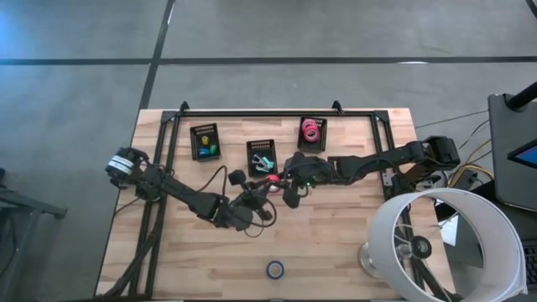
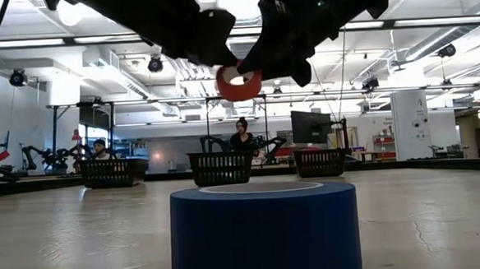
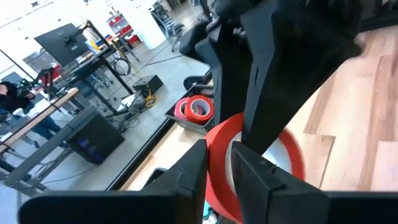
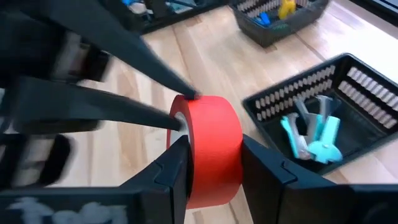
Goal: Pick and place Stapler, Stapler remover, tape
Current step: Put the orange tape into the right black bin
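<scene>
A red tape roll [image 2: 239, 83] hangs in the air over the middle of the table, between both grippers. My left gripper [image 3: 217, 155] reaches it from the table's left and is shut on its wall. My right gripper [image 4: 214, 146] reaches it from the table's right, with a finger on each flat side. In the high view both grippers [image 1: 260, 191] [image 1: 281, 180] meet just in front of the middle basket. A blue tape roll [image 1: 275, 269] lies flat near the table's near edge. Teal staple removers [image 4: 311, 134] lie in the middle basket. I cannot make out the stapler. My left gripper pinches the red roll's ring wall [image 3: 219, 149], one finger inside the hole and one outside. The fingers come nearly level from the table's left. The roll stands on edge, clear of the table. My right gripper has the roll's two flat sides [image 4: 194, 155] between its fingers, across the roll's width. The fingers come from the table's right, slanting down. The roll's red band faces the wrist camera, and nothing supports the roll from below.
Three black baskets stand in the far half of the table. The left one [image 1: 205, 141] holds small yellow and green items, the middle one [image 1: 262, 157] the removers, the right one [image 1: 313, 132] pink and red rolls. A white lamp shade [image 1: 445, 243] stands at the near right corner.
</scene>
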You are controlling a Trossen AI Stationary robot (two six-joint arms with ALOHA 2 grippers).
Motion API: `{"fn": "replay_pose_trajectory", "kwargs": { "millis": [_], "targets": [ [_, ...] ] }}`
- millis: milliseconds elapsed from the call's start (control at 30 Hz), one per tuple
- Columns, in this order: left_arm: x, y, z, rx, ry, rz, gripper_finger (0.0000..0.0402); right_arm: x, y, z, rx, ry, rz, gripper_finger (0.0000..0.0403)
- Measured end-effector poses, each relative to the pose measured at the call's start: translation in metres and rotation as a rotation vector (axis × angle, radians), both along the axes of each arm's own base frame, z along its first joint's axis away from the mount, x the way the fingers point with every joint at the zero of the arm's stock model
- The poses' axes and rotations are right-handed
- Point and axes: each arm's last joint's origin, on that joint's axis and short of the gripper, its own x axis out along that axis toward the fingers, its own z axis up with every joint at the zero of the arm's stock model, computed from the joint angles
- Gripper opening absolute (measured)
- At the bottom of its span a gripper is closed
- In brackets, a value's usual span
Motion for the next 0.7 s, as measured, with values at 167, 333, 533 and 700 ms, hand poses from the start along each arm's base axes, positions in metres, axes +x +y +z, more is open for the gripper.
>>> {"fn": "replay_pose_trajectory", "kwargs": {
  "millis": [167, 333, 533, 700],
  "targets": [
    [0.0, -0.001, 0.001, -0.008, -0.01, -0.004, 0.0093, -0.001, -0.002, -0.003, -0.004, 0.017, -0.01, 0.0115],
    [0.0, 0.0, 0.001, -0.005, -0.006, 0.0, 0.0113, -0.003, -0.005, -0.006, -0.003, 0.058, -0.019, 0.0115],
    [-0.001, 0.0, 0.0, -0.003, -0.002, 0.0, 0.0124, -0.008, -0.016, -0.008, -0.006, 0.119, -0.05, 0.0116],
    [-0.001, 0.0, 0.0, -0.003, -0.002, -0.001, 0.0122, -0.012, -0.034, -0.009, -0.08, 0.167, -0.124, 0.0116]
  ]
}}
